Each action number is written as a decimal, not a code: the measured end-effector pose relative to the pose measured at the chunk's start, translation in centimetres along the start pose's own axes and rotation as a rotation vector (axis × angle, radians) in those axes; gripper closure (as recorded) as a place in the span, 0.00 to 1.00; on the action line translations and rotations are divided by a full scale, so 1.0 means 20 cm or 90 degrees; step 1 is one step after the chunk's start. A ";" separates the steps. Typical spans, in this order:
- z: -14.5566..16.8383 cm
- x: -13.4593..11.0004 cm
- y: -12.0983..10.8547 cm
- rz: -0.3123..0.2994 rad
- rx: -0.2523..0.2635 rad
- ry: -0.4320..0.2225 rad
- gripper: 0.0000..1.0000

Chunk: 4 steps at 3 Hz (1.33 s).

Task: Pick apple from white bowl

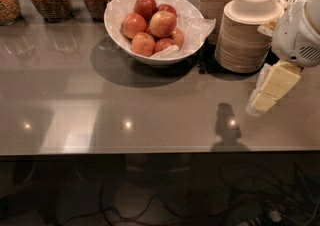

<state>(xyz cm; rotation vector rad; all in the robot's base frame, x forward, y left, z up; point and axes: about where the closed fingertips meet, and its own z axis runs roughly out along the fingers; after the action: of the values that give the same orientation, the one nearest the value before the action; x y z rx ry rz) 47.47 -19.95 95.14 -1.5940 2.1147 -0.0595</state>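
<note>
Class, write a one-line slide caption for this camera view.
Apples sit in the white bowl; the pincer hangs near the right edge, away from it.

The hand point(264, 101) is seen at the right edge of the view, held over the right end of the table point(150, 115). It is hung below a rounded white wrist housing point(299, 35) and is angled downward and to the left, its pale yellow end pointed toward the table surface.
</note>
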 end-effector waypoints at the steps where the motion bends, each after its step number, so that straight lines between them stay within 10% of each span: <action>1: 0.15 -0.12 -0.15 0.006 0.050 -0.076 0.00; 4: 0.42 -0.61 -0.73 0.014 0.147 -0.244 0.00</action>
<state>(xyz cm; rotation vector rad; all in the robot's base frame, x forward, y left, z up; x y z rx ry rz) 66.28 -11.35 96.72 -1.3261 1.7594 0.0101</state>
